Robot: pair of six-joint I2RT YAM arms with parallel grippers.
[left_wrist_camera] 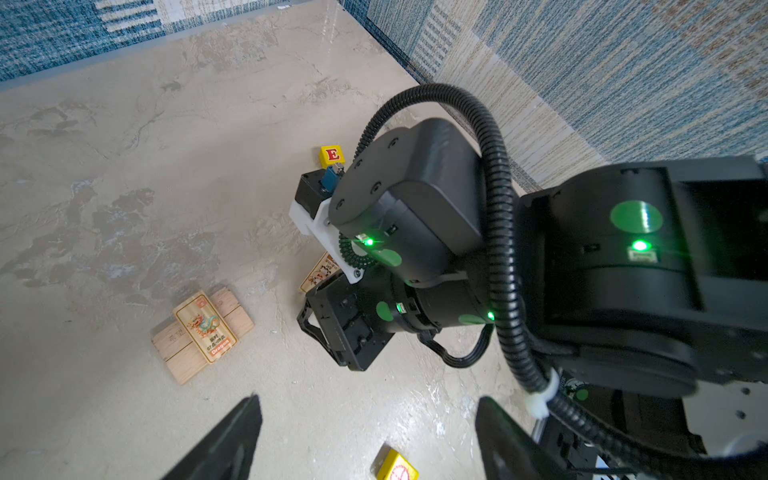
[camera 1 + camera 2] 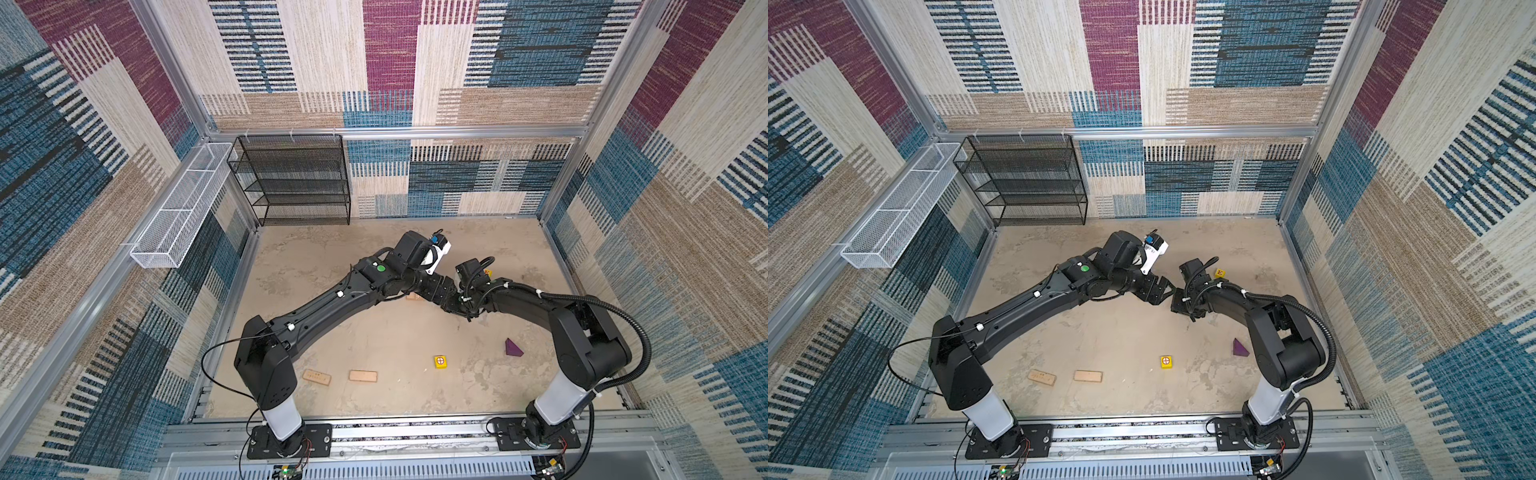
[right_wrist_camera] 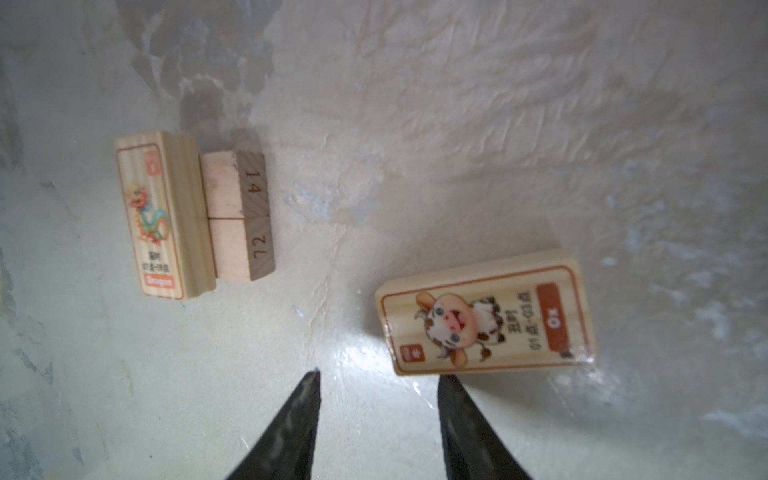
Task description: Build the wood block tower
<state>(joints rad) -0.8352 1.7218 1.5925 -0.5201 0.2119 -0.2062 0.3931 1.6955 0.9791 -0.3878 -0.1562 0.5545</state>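
Observation:
The tower's base is a dragon-printed plank [image 3: 162, 216] lying crosswise on two plain planks [image 3: 237, 216] set side by side. An ox-printed plank [image 3: 486, 316] lies flat beside it. My right gripper [image 3: 378, 386] hangs open over bare floor between them, one fingertip [image 3: 451, 390] at the ox plank's edge. My left gripper [image 1: 368, 436] is open and empty, higher up, looking down on the base [image 1: 203, 332] and the right wrist. Loose blocks: a yellow cube with an E [image 2: 487, 273], a second yellow cube [image 2: 441, 361], a purple wedge [image 2: 513, 348] and two planks [image 2: 317, 377] [image 2: 363, 376].
A black mesh shelf [image 2: 299, 178] stands at the back left and a white wire basket [image 2: 178, 208] hangs on the left wall. Both arms meet over the middle of the floor, the left arm [image 2: 332, 299] covering most of the base in both top views.

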